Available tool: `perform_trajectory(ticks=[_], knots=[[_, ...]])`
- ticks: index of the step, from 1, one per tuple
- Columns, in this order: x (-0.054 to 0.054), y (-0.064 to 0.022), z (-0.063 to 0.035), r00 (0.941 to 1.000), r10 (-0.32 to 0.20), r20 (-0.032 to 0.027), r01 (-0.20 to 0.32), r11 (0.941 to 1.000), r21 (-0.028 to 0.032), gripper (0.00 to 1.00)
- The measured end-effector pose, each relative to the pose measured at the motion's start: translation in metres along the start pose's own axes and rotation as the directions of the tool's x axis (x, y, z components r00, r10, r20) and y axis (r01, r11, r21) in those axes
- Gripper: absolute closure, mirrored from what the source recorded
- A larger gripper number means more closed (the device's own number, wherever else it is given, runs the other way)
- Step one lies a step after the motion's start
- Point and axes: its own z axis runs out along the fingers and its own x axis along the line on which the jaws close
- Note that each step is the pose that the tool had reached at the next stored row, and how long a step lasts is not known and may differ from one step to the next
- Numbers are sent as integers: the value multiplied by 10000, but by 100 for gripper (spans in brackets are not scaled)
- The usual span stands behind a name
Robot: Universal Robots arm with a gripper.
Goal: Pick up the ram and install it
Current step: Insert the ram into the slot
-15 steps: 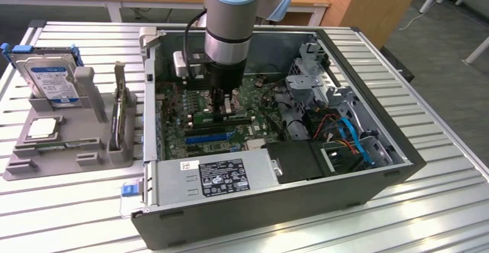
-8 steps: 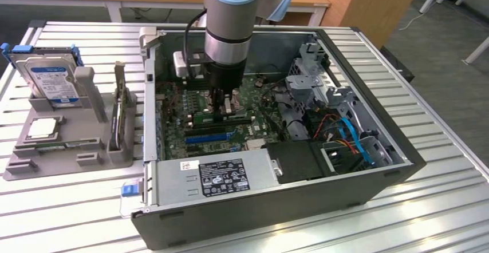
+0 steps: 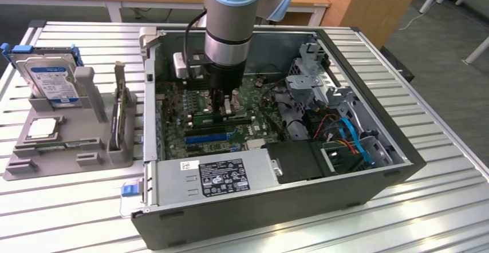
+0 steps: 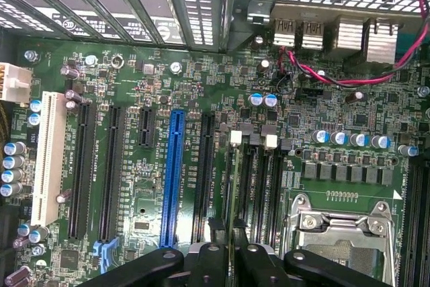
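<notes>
Exterior view: the gripper [image 3: 224,110] reaches down into an open computer case [image 3: 367,190], over the green motherboard [image 3: 191,133]. The print on the power supply label [image 3: 221,177] is too small to read.

Wrist view: the black fingers [image 4: 209,260] pinch the ram [image 4: 232,186]. It stands edge-on along a memory slot, near a blue slot [image 4: 173,179].

The long, thin green circuit-board ram stick [image 4: 232,186] stands on edge along a white-latched memory slot [image 4: 235,139], pinched between the fingers [image 4: 209,260].

I log, exterior view: tray [image 3: 54,153] on desk [image 3: 436,201] at case's [image 3: 267,213] nine o'clock; hard drive [image 3: 50,81] at tray's twelve. Ram [image 4: 232,179] between fingers [image 4: 208,263], inside case.
</notes>
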Motion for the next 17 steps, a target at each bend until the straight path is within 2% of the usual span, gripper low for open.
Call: perform_trajectory(ticks=[12,17], knots=[[0,0,-25,10000,-1,2,1,10000,-2,86],[0,2,-78,10000,0,1,0,10000,-14,86]])
